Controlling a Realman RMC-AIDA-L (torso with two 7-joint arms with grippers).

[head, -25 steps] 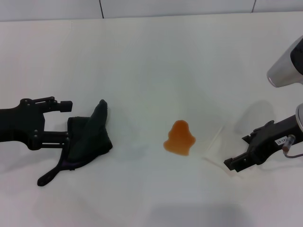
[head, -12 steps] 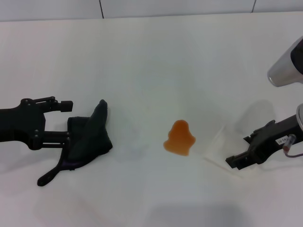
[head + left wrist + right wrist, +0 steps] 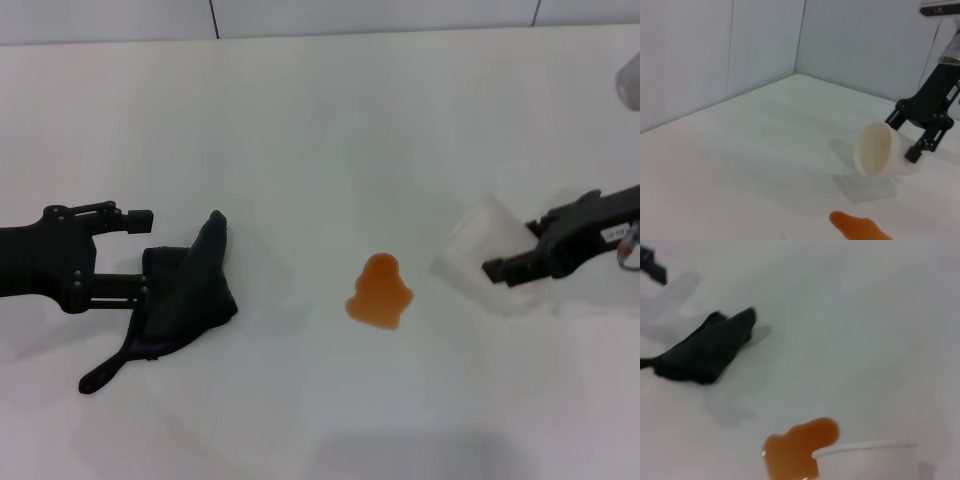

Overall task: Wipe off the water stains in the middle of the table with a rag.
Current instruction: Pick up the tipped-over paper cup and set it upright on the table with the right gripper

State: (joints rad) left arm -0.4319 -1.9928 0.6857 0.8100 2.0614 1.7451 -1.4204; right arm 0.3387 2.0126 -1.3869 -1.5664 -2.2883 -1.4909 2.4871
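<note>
The water stains (image 3: 379,291) are an orange puddle on the white table (image 3: 320,120), and also show in the left wrist view (image 3: 857,227) and right wrist view (image 3: 795,447). The dark rag (image 3: 185,290) lies crumpled left of them, its thin tail toward the front; it shows in the right wrist view (image 3: 705,347). My left gripper (image 3: 145,253) is open at the rag's left edge, its nearer finger above the cloth. My right gripper (image 3: 503,268) is shut on a white paper cup (image 3: 485,250), held tilted above the table right of the puddle.
The cup (image 3: 879,150) and right gripper (image 3: 920,135) show in the left wrist view, the cup's mouth facing the puddle. The cup rim (image 3: 870,452) fills the right wrist view's lower edge. Dark seam lines (image 3: 214,18) run at the table's far edge.
My right gripper has lifted the cup up off the table and carried it farther back, tilted. The left gripper, rag and puddle have not moved.
</note>
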